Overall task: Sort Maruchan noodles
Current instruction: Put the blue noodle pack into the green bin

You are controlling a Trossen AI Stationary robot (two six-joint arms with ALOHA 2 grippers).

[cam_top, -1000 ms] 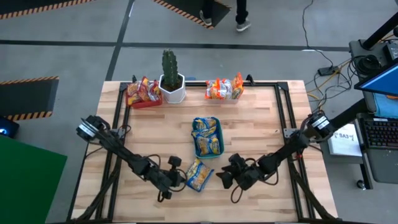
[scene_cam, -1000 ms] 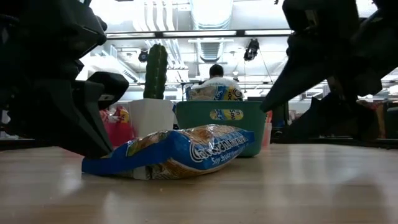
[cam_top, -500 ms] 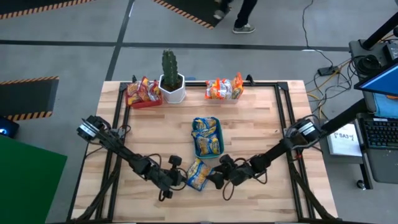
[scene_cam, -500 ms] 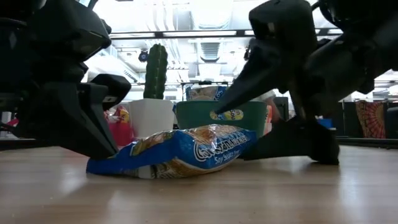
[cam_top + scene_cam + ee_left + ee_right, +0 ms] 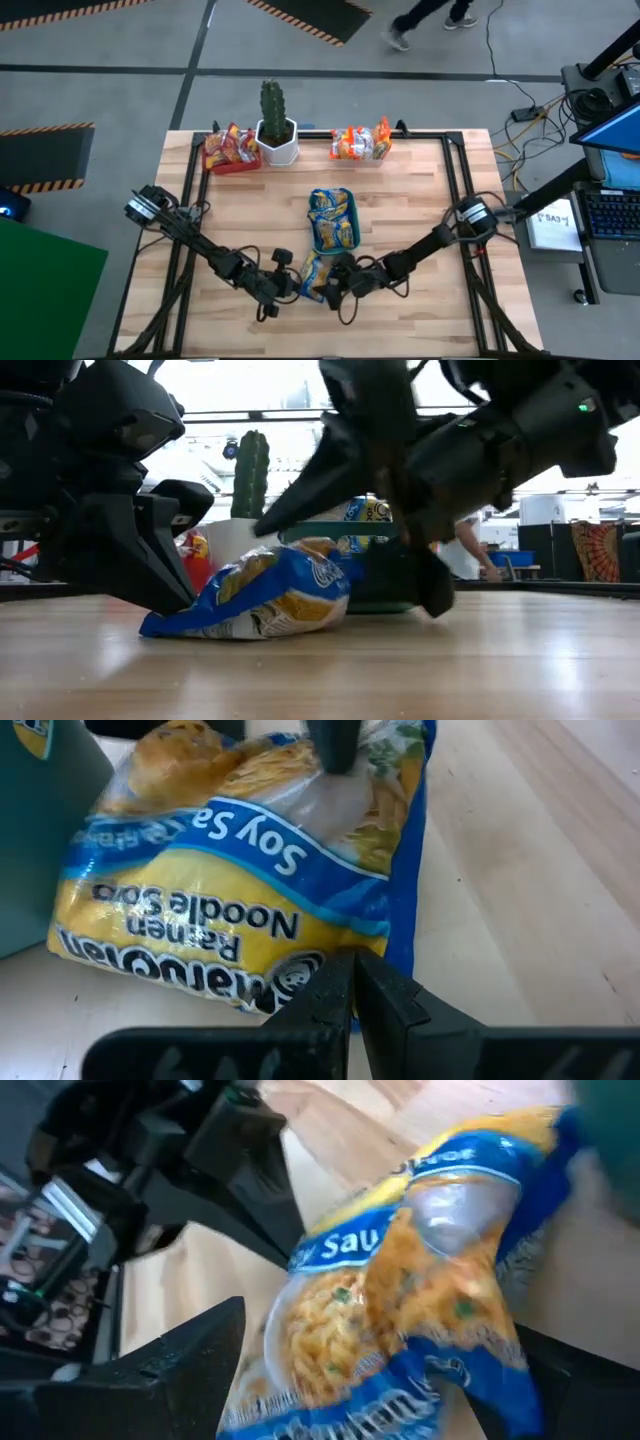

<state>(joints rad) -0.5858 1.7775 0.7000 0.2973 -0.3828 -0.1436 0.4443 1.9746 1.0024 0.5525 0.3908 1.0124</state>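
A yellow-blue Maruchan packet [image 5: 312, 279] lies near the table's near edge, between my two grippers. My left gripper [image 5: 284, 287] is shut at the packet's left end. My right gripper [image 5: 336, 284] is open and has come in from the right, with the packet [image 5: 420, 1290] between its spread fingers. The packet's left end rests on the wood [image 5: 160, 628], and its right end is pushed up. More yellow-blue packets fill the green tray [image 5: 333, 220] just beyond. White-red packets sit in the pink tray [image 5: 230, 150], and orange ones lie in the clear tray [image 5: 358, 143]. My left gripper sets its shut fingertips [image 5: 352, 988] against the packet's left edge [image 5: 300, 982], slanting down from the table's left. That edge stays on the table. My right gripper straddles the packet's right end, coming level from the table's right. One finger [image 5: 330, 742] is held above the top face [image 5: 345, 790]. The other finger [image 5: 405, 572] is low at the raised right end.
A cactus in a white pot [image 5: 275, 130] stands at the far edge between the pink and clear trays. The green tray's wall [image 5: 395, 540] is close behind the packet. Bare wood lies left and right of the arms. A person walks on the floor beyond the table [image 5: 430, 20].
My right gripper has travelled toward the table's left until its open fingers took in the packet's right end. That end has lifted and the packet has bunched up shorter against my still left gripper. Its left end stays down.
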